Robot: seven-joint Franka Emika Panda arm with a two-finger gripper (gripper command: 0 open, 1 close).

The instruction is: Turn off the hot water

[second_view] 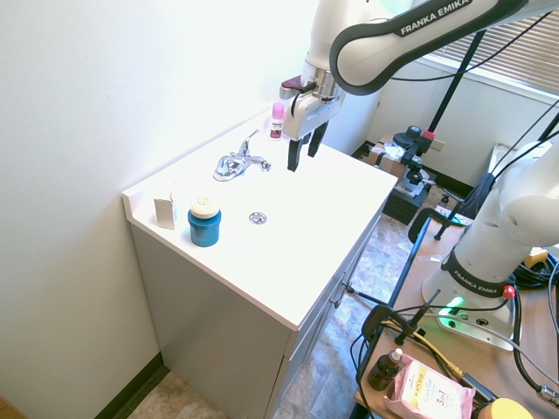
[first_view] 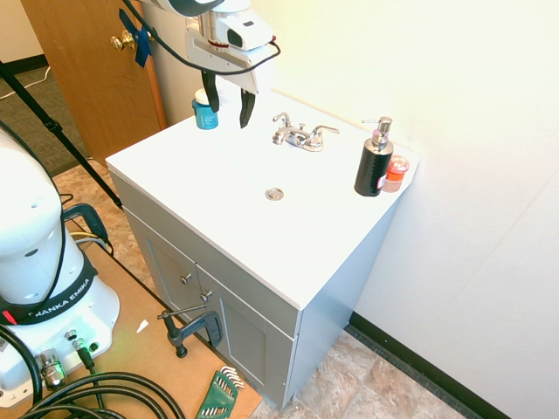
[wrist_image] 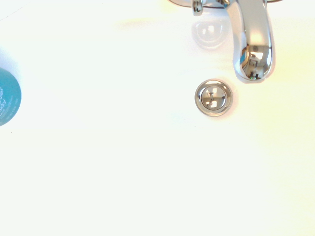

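A small chrome faucet [first_view: 299, 137] stands at the back of the white basin [first_view: 218, 188], with a short lever handle on each side. I take the left lever [first_view: 281, 120] for the hot water; it angles back toward the wall. The right lever [first_view: 323, 132] points right. My gripper [first_view: 229, 103] hangs open above the basin, left of the faucet and higher than it, touching nothing. From the other side, the gripper [second_view: 303, 155] is beside the faucet [second_view: 234, 165]. The wrist view looks down on the spout [wrist_image: 253, 49] and the drain [wrist_image: 213, 97]. I see no running water.
A blue jar [first_view: 205, 113] stands at the back left corner. A black pump soap bottle [first_view: 374, 161] and a small pink-topped container [first_view: 396, 172] stand at the right end. The wall runs close behind the faucet. The drain [first_view: 274, 194] is mid-basin.
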